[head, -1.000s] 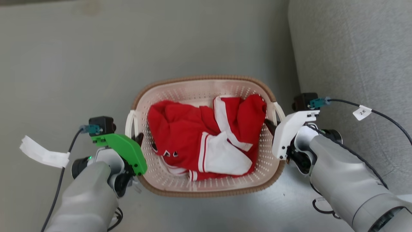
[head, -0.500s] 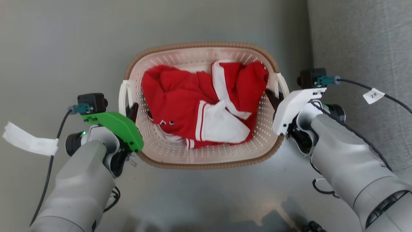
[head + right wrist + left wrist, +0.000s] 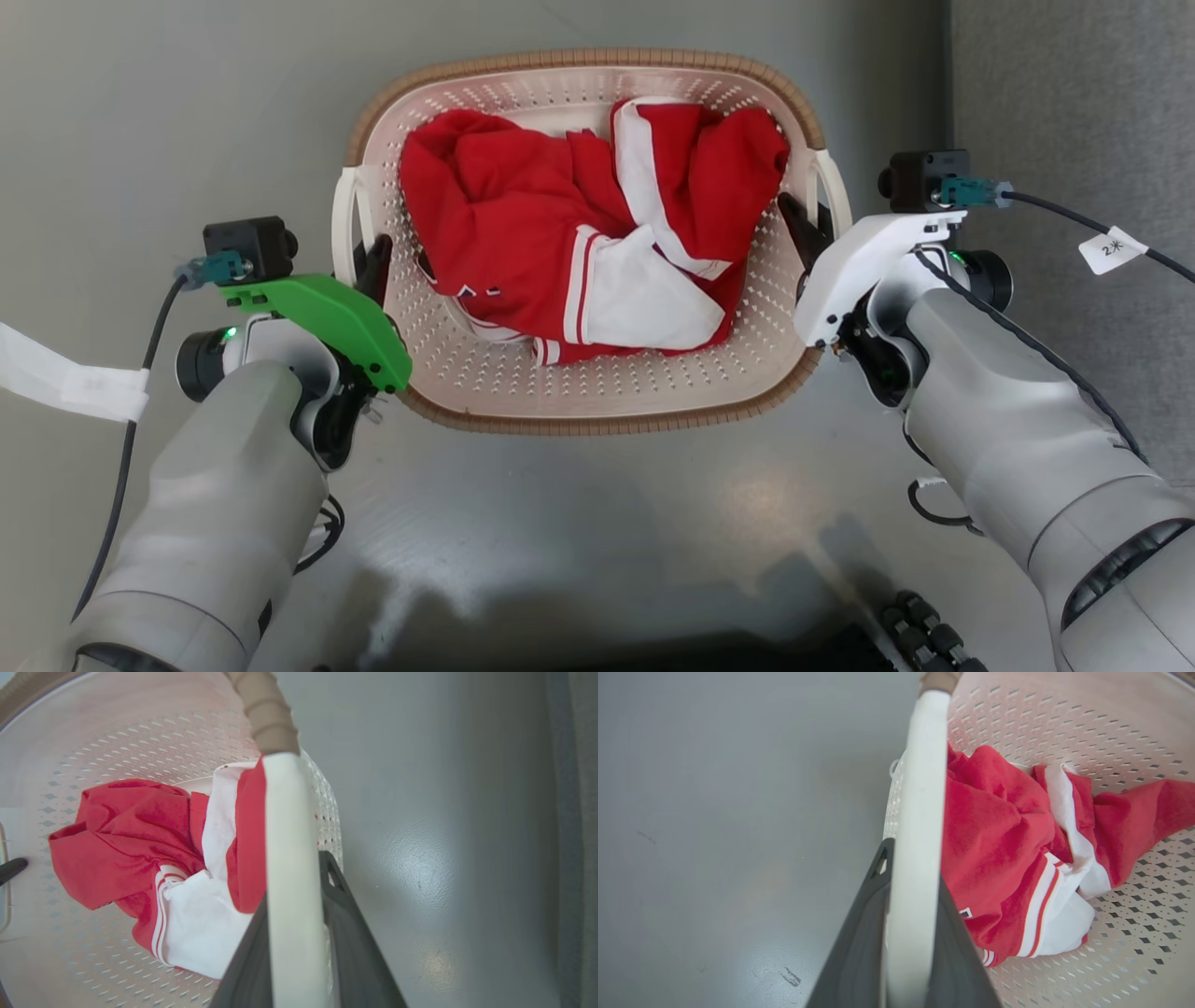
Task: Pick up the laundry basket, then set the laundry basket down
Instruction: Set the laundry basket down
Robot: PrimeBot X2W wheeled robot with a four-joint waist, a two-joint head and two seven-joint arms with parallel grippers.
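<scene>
Your laundry basket [image 3: 597, 422] is sitting in the upper middle of the head view, between both arms, over the grey floor [image 3: 168, 112]. Whether its base is touching that floor, you cannot tell. A crumpled red and white garment [image 3: 523, 215] is lying inside it.

Your left gripper [image 3: 372, 266] is pinching the basket's white left handle [image 3: 917, 812]: in the left wrist view its dark fingers [image 3: 859, 933] are pressing against both sides of the bar. Your right gripper [image 3: 805, 224] is doing likewise on the white right handle [image 3: 287, 858], one finger [image 3: 345, 933] lying outside the bar and the other inside.

A grey textured surface [image 3: 1074, 93] is running along the right edge, just beyond the right arm.
</scene>
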